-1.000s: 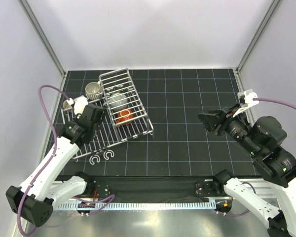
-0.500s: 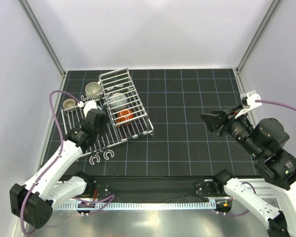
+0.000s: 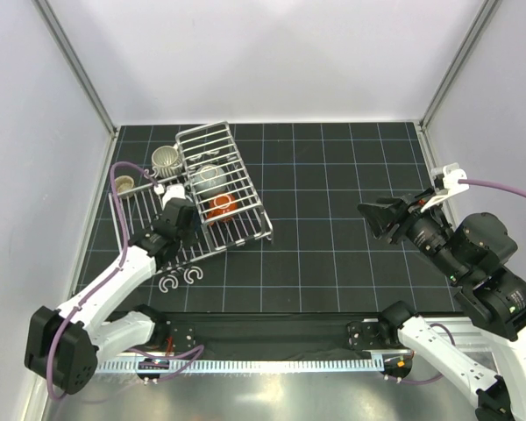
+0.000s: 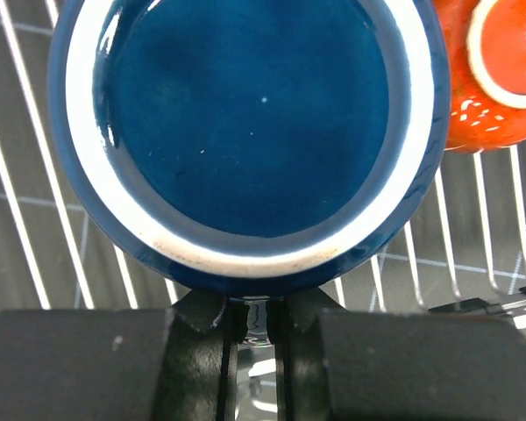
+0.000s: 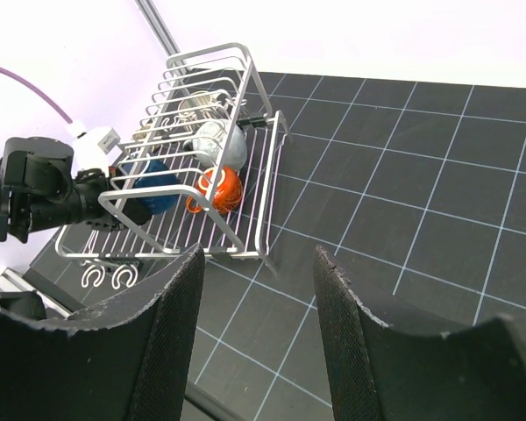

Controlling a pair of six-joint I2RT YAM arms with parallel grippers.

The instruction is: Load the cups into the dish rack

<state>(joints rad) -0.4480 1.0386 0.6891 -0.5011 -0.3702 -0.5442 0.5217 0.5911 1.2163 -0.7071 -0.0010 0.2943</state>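
The right gripper (image 5: pixel 259 263) hangs spread and empty, well apart from the rack (image 3: pixel 237 230). The left gripper (image 4: pixel 254 320) is clenched on the handle of the blue cup (image 4: pixel 245 132), which is held upside down over the rack's slats, base toward the wrist camera. Just beside it on the right sits the orange cup (image 4: pixel 500 79). Farther back, the grey cup (image 3: pixel 208 175) lies in the basket. The striped cup (image 3: pixel 165 158) stands just left of the basket's far end.
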